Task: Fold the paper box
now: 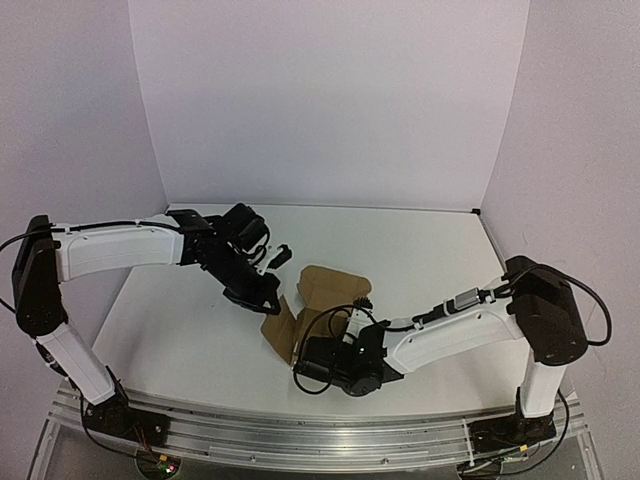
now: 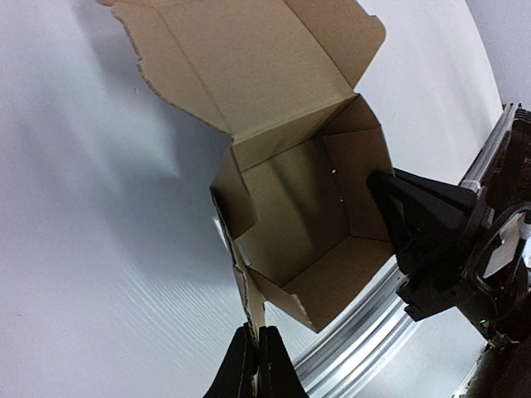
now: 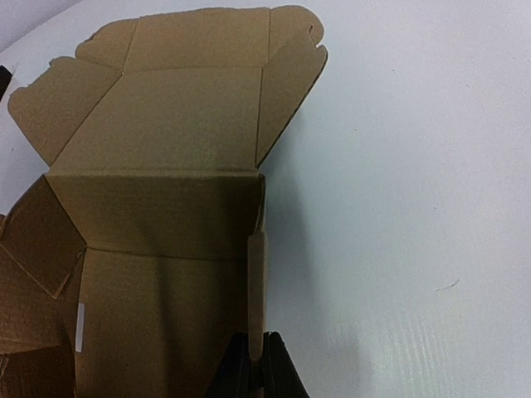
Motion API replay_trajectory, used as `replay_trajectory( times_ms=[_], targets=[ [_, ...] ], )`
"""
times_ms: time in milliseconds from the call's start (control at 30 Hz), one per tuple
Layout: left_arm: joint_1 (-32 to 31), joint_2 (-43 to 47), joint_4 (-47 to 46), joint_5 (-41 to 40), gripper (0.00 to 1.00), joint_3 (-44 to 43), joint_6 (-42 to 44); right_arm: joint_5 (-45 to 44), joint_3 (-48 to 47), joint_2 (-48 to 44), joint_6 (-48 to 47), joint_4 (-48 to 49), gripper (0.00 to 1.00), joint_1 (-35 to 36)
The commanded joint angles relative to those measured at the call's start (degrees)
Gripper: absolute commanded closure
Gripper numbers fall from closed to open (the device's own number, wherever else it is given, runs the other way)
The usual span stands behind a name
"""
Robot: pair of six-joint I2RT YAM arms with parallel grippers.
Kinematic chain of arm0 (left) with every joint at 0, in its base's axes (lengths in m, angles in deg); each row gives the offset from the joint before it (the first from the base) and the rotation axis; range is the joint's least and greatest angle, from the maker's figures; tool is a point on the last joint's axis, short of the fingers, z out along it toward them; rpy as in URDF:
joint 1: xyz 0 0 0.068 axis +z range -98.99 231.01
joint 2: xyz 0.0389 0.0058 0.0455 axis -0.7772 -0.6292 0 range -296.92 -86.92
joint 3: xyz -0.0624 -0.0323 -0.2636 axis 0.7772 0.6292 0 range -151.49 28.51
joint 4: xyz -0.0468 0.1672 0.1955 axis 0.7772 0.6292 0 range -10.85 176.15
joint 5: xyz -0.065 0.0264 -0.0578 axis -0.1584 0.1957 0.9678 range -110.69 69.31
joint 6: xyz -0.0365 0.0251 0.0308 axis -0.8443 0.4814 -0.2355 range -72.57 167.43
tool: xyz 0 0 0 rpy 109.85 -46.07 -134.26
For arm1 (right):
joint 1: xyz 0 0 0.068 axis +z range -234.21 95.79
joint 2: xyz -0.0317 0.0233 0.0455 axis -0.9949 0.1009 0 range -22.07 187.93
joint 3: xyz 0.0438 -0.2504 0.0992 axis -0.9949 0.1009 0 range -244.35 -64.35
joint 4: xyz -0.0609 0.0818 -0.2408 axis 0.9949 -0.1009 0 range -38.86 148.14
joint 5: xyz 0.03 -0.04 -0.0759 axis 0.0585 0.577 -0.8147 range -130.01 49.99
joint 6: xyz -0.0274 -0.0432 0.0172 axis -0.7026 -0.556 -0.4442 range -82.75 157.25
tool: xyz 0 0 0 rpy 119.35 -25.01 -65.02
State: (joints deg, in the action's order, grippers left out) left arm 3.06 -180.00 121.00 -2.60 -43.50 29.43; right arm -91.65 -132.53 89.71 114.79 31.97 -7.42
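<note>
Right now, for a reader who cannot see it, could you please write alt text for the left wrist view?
A half-folded brown paper box lies open toward the camera on a white table, its lid flaps spread beyond it. The left gripper, at the bottom edge, is shut on one thin side wall; the right gripper pinches the opposite wall.

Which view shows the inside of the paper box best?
The left wrist view: it looks straight into the paper box. The right wrist view shows mostly lid and one wall; the top view shows it small, partly hidden.
</note>
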Motion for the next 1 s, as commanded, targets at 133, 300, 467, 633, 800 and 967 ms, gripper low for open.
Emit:
replay_trajectory(
  times_ms=[133,300,467,633,800,967],
  targets=[
    [-2.00,-2.77,1.05,8.51,1.00,-4.75,-1.17,-0.93,-5.29,2.30,-3.54,1.12,0.86,0.20],
    [-4.09,-5.87,-0.42,9.86,1.00,-5.44,-2.03,-1.09,-5.64,1.34,-1.95,1.12,0.81,0.20],
    [-4.50,-8.43,-1.02,9.22,1.00,-5.56,-1.53,-1.01,-4.89,0.51,0.60,1.37,0.76,0.14],
    [-5.23,-9.66,-1.24,10.15,0.89,-7.00,-0.97,-0.02,-2.34,0.13,5.21,2.25,0.74,0.01],
    [-5.15,-8.81,-1.04,11.35,0.69,-5.98,-0.76,0.63,0.94,-0.91,8.96,3.16,0.74,-0.26],
    [-5.04,-7.34,-1.39,11.64,0.58,-4.00,-0.47,0.49,3.88,-2.23,12.14,3.75,0.74,-0.37]
  ],
)
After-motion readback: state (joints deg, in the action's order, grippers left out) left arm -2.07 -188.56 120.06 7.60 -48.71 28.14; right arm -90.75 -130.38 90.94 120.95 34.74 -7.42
